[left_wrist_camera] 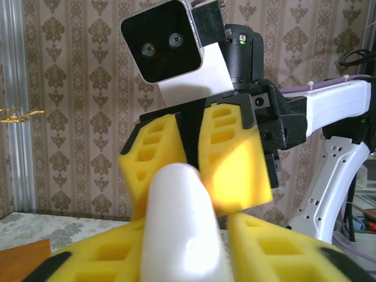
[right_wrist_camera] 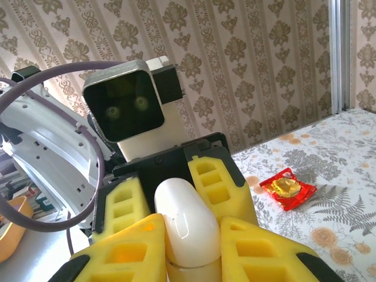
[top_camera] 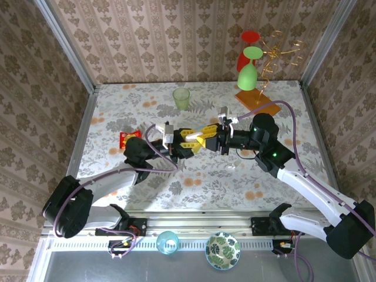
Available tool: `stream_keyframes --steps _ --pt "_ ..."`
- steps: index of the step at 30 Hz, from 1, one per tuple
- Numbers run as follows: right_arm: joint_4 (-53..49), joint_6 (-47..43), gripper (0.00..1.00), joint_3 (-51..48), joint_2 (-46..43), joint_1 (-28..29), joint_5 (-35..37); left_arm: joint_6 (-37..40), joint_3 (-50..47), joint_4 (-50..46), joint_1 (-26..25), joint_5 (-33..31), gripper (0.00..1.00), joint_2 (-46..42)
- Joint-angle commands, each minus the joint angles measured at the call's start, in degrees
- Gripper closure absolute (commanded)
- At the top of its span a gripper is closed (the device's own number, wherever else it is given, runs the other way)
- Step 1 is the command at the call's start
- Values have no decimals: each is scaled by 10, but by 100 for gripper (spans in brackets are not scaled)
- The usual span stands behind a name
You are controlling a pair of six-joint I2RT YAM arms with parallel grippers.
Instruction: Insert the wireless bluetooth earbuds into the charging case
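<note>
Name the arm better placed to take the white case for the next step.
Likely the right: the white case sits snug between the fingers of the right gripper, while whether the left gripper grips it is unclear.

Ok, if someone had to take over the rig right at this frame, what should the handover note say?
Left gripper: fingers flank the white charging case; a firm grip can't be confirmed.
Right gripper: closed on the same case from the opposite side.
Case: in the air above the table, between both grippers.
Done: case lifted.
Left: I can't tell whether the earbuds are inside; check, then insert any missing.
</note>
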Motion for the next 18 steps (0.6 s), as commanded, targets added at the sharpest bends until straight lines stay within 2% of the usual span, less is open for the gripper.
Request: stream_keyframes --steps 1,6,10,18 --pt "20 22 89 8 -5 5 0 2 2 24 5 -6 58 -12" --pt "51 41 89 -1 -11 5 21 0 -3 25 7 -17 53 -17" --pt "82 56 89 -10 -17 5 30 -12 -6 25 9 -42 37 -19" --pt "158 91 89 -35 -18 5 36 -39 -4 27 9 -76 36 -16"
